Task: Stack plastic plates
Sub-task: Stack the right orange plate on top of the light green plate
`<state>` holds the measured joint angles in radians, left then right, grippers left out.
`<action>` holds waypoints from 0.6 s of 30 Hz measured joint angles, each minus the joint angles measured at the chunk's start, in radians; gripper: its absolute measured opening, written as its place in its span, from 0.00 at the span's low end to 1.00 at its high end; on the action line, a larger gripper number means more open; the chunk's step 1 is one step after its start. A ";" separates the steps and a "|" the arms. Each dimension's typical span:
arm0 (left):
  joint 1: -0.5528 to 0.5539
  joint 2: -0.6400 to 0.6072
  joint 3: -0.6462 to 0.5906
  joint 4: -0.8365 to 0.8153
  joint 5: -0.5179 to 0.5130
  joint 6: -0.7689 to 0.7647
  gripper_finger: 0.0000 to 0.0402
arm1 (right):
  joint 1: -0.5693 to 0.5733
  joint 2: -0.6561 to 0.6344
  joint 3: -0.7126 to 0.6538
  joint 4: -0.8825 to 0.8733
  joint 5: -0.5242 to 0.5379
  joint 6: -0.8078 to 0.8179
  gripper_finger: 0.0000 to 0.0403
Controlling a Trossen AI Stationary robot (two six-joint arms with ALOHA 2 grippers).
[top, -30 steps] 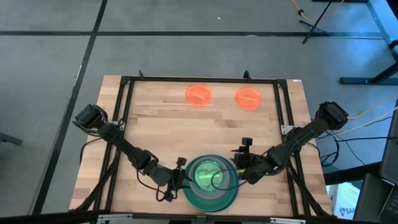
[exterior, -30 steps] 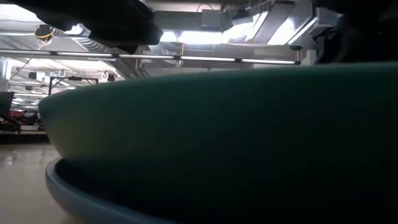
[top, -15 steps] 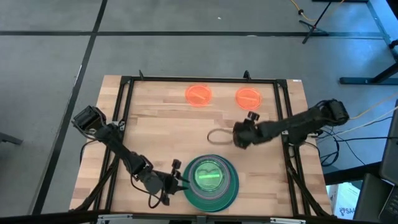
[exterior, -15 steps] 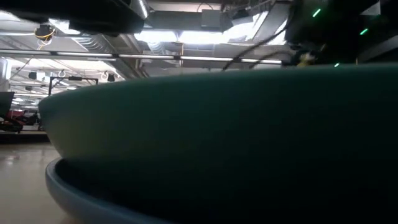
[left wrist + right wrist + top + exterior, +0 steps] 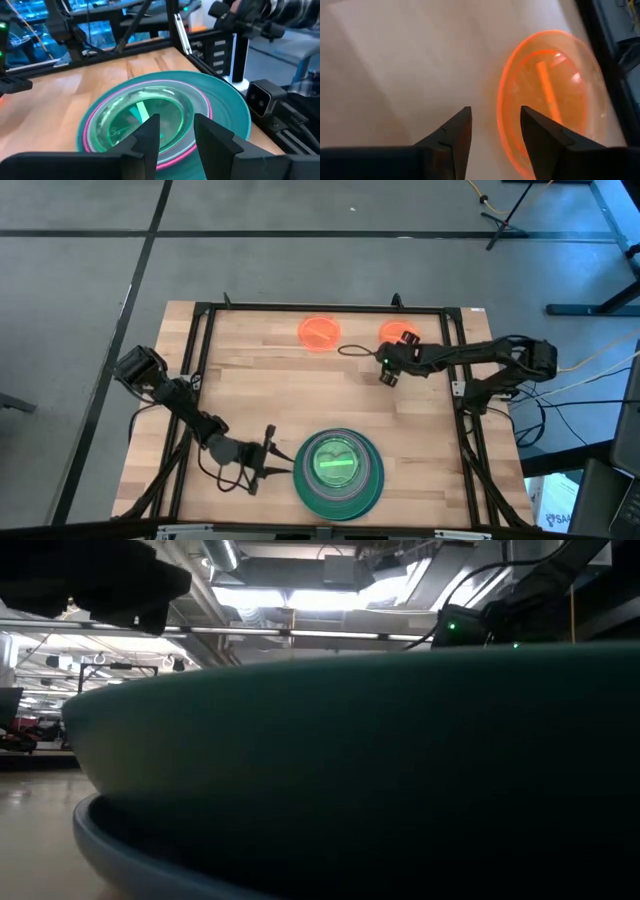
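A stack of plastic plates [image 5: 340, 470] sits near the table's near edge. A large green plate [image 5: 350, 760] rests on a blue one [image 5: 100, 845], with magenta and pale teal rims and a neon green plate [image 5: 145, 115] on top. Two small orange plates [image 5: 320, 333] [image 5: 400, 335] lie flat near the far edge. My left gripper [image 5: 283, 461] is open, just left of the stack and pointing at it [image 5: 177, 135]. My right gripper [image 5: 385, 373] is open and hovers over the near-left edge of the right orange plate [image 5: 550, 95].
A black metal frame [image 5: 205, 315] runs around the wooden table top. A loose cable loop [image 5: 350, 350] hangs off the right arm between the two orange plates. Bare wood [image 5: 280, 395] lies between the stack and the orange plates.
My right gripper has left the stack's right side and swung toward the far edge, ending at the right orange plate. My left gripper has drawn back a little toward the table's left, away from the stack. The stack and the orange plates have stayed put.
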<state>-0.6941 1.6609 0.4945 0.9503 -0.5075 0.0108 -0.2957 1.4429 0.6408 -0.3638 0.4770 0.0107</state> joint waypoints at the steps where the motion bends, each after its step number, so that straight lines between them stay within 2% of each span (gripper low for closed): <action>1: 0.000 -0.002 -0.014 0.023 -0.005 -0.001 0.28 | -0.014 0.000 -0.002 0.013 0.001 -0.023 0.40; 12: 0.000 -0.002 -0.048 0.055 -0.007 -0.008 0.28 | -0.113 0.031 -0.003 0.062 -0.139 -0.051 0.40; 18: 0.000 -0.002 -0.048 0.055 -0.007 -0.008 0.28 | -0.116 0.096 -0.003 0.123 -0.083 -0.089 0.38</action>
<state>-0.6941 1.6592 0.4469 1.0049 -0.5144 0.0029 -0.4114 1.5390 0.6376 -0.2413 0.3945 -0.0784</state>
